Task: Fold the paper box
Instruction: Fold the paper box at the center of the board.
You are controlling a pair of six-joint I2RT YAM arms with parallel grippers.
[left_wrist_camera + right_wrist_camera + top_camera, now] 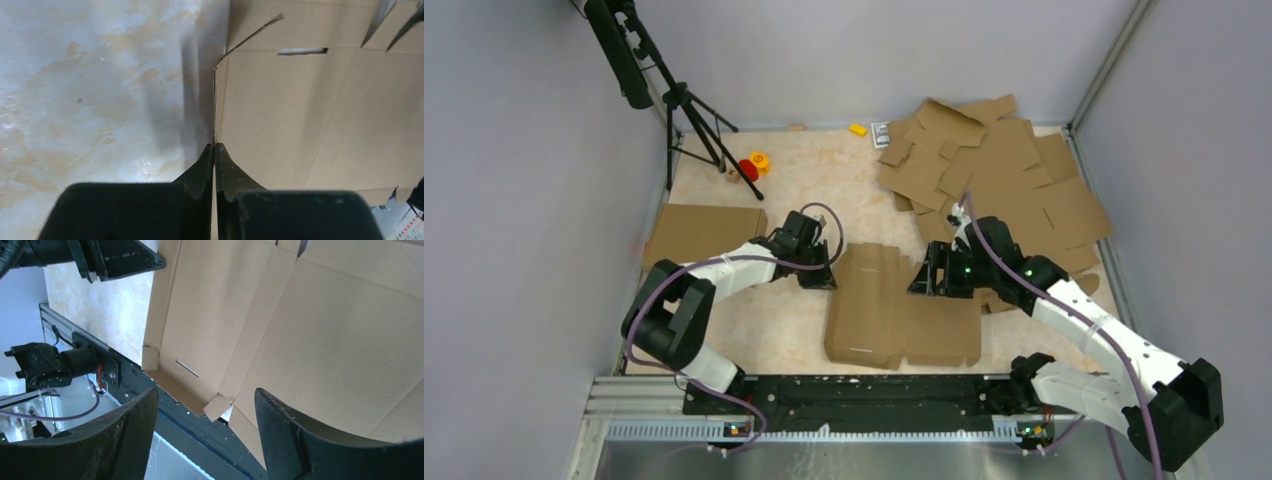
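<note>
Along the near table edge a black rail (864,392) runs, and the wrist view cuts the box's near corner off against it; just beyond lies the paper box (894,310), a plain brown corrugated blank resting mostly flat on the marbled table (764,325), creased, with narrow slots and its near and left flaps raised; the left gripper (214,147) is clamped tight on the left flap's thin upright edge, though how deep the card sits is hidden between the fingers; the right gripper (205,392) hangs over the box's right part, spread wide with nothing in it, its body hiding only that part's far end from above; farther right, overlapping cardboard blanks (994,170) form a pile, their outlines hard to separate; the small objects (754,163) by the tripod (689,110) are too small to name.
</note>
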